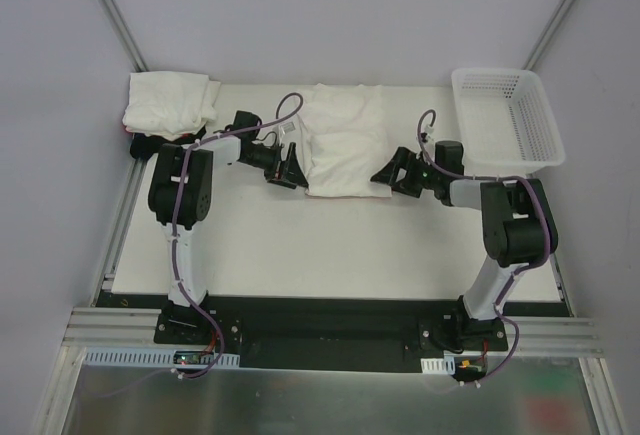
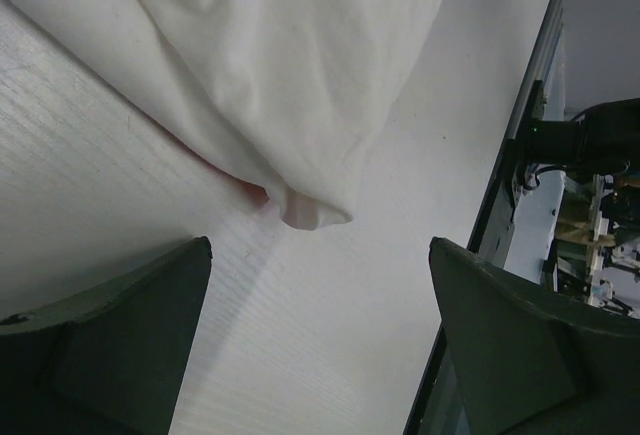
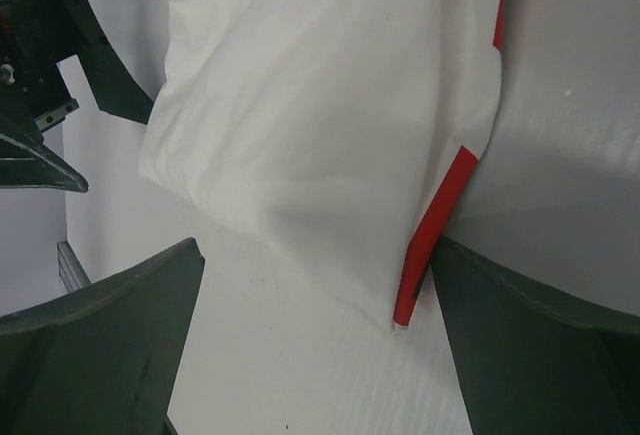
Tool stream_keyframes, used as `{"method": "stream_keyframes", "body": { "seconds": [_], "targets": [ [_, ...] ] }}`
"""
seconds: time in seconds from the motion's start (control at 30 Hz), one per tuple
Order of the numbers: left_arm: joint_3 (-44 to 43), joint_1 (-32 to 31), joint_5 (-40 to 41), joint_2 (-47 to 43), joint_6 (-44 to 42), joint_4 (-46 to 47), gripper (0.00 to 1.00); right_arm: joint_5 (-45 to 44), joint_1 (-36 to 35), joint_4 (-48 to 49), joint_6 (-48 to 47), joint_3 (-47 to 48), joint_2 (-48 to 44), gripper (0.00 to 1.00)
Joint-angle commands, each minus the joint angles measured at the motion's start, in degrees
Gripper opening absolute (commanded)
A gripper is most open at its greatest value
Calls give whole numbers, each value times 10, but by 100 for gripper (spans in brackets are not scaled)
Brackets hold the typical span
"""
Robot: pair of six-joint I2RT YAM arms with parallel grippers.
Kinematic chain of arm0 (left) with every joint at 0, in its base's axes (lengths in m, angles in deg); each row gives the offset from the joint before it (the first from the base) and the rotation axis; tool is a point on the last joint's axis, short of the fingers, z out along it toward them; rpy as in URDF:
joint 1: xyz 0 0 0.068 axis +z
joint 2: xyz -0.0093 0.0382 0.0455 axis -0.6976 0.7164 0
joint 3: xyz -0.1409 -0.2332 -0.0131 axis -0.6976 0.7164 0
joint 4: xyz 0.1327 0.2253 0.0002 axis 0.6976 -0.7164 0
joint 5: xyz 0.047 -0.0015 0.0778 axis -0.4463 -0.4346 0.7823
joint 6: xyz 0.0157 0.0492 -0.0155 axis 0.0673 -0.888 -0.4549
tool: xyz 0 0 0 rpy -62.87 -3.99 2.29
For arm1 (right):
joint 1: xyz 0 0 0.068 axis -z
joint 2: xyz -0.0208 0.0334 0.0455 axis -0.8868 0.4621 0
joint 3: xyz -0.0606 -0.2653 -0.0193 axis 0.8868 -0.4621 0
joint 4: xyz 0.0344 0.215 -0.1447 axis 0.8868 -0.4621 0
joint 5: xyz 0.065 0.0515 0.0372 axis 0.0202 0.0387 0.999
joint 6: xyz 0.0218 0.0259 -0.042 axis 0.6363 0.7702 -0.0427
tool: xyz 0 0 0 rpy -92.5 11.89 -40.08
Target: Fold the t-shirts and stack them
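Two tools stood wide open, holding nothing: the left tool (image 1: 285, 167) at the nine o'clock side of the folded white shirt (image 1: 343, 140), the right tool (image 1: 395, 173) at its three o'clock side. That shirt lay on the bench (image 1: 300, 245) toward twelve o'clock, red cloth (image 3: 435, 225) peeking from under it. More white shirts (image 1: 170, 103) sat piled at ten o'clock.

Plain white is seen on the centre t-shirt (image 1: 342, 140), a red edge (image 3: 435, 225) being shown beneath it. The piled shirts (image 1: 170, 103) are seen white too; the mesh basket (image 1: 492, 74) is white, lattice-patterned.
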Motion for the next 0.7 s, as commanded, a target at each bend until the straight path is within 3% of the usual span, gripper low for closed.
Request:
{"method": "stream_keyframes", "body": {
  "seconds": [0.0,0.4,0.53,0.67],
  "targets": [
    [-20,-6,2,9,3,-8,90,-10,-21,33,22,-22,-16,99],
    [-32,-34,24,25,37,-7,87,-18,-54,45,23,-22,-7,96],
    [-30,-36,25,27,40,-7,79,-23,-53,44,23,-18,-9,93],
    [-28,-38,22,24,39,-7,68,-23,-53,45,20,-18,-6,82]
  ]
}}
